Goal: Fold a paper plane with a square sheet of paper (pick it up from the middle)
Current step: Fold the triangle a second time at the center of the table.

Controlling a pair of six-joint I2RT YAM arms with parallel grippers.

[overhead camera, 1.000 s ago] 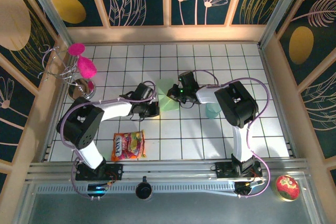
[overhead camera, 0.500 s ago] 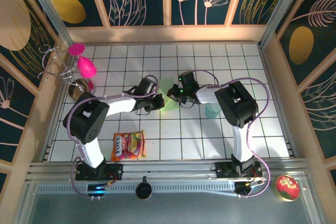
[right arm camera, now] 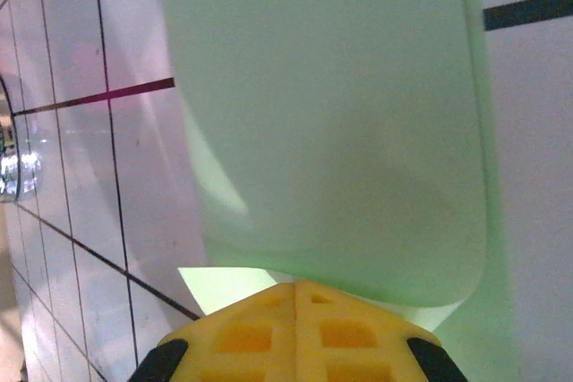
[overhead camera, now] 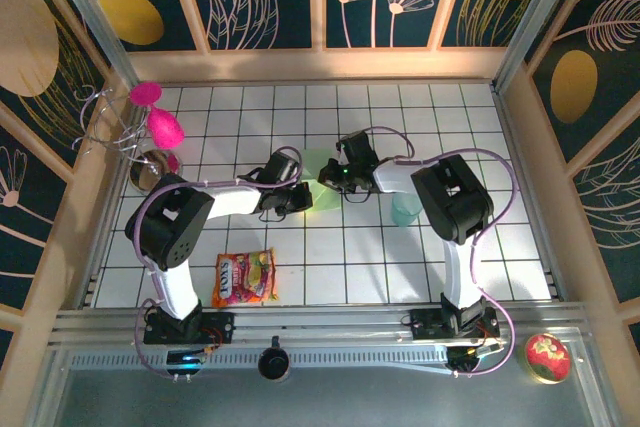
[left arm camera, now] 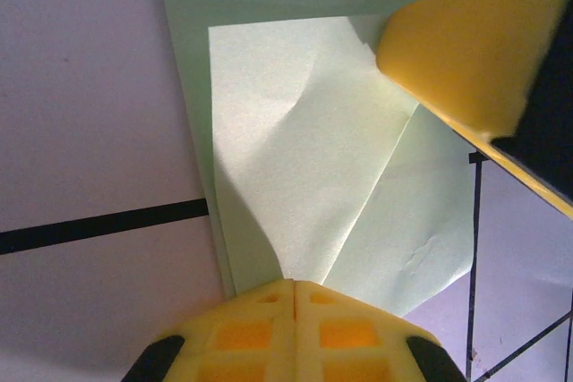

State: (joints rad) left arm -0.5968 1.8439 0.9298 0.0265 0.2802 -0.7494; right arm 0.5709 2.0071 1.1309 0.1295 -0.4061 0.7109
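The square sheet of paper lies mid-table, pale mint green, partly folded and bunched between my two grippers. My left gripper is at its left side. In the left wrist view a lit flap of the sheet narrows into my left gripper, which is shut on its tip, with shadow beneath the flap. My right gripper meets the sheet from the right, and one of its yellow fingers rests on the far corner. In the right wrist view the sheet curls up before my shut right gripper. I cannot tell whether it pinches paper.
A translucent teal cup stands right of the paper, beside the right arm. A candy bag lies front left. A wire rack, a pink object and a metal bowl sit at the left wall.
My left gripper has moved up and to the right, carrying the sheet's lower-left part over the rest, so the paper looks smaller. The right gripper has barely moved.
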